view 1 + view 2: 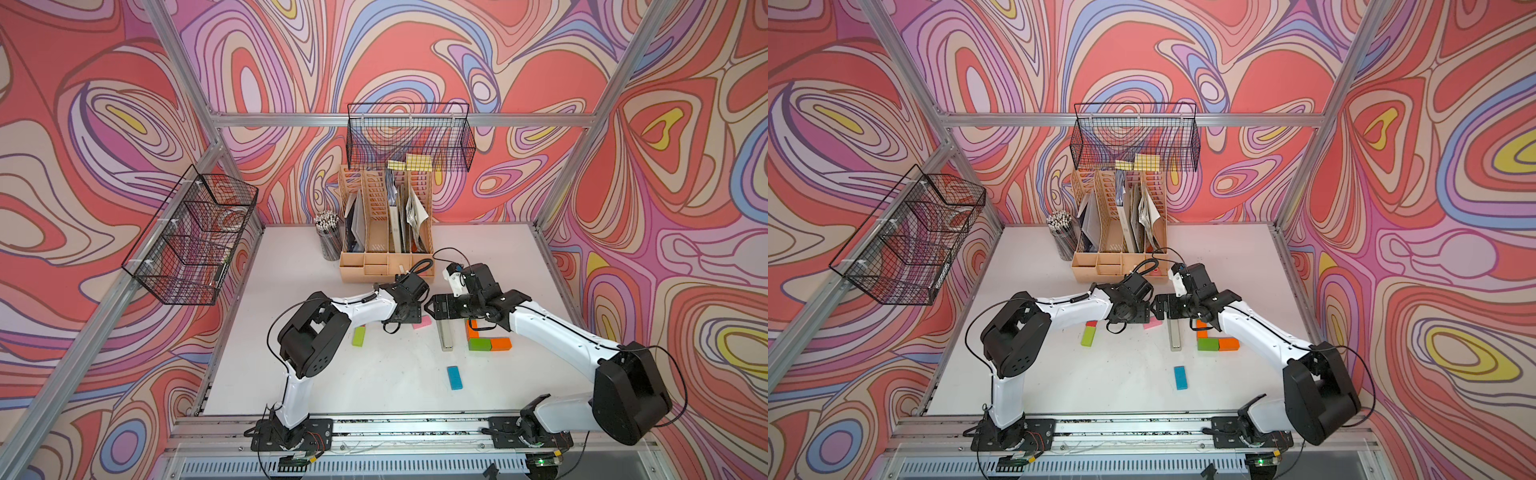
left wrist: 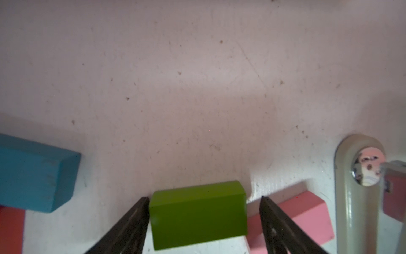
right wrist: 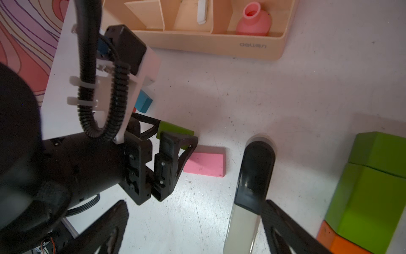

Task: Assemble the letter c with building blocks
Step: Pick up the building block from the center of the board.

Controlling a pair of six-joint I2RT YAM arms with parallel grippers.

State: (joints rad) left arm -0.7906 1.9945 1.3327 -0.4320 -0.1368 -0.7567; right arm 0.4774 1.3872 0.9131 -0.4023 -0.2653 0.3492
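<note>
Presently, the left gripper (image 2: 203,198) is straddling the green block (image 2: 197,215) beside the pink block (image 2: 307,220), jaws apart with one finger (image 2: 131,224) touching, while the right gripper (image 3: 195,202) is hanging open over the stapler (image 3: 254,171) near the part-built c (image 1: 478,344); an off-centre squeeze could be twisting it loose.

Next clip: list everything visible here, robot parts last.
table: one, white
organiser: one, peach, back centre
pencil cup: one, dark, beside organiser
wire baskets: two, black, on frame
sticky notes: yellow, above organiser
stapler: one, silver-black, centre
letter c: unfinished, orange and green, right of stapler
green block: one, inside left pincer
pink block: one, near stapler
blue blocks: two, front and by left pincer
lime block: one, left
red block: one, beside lime block
left pincer: open around green block
right pincer: open, at stapler
</note>
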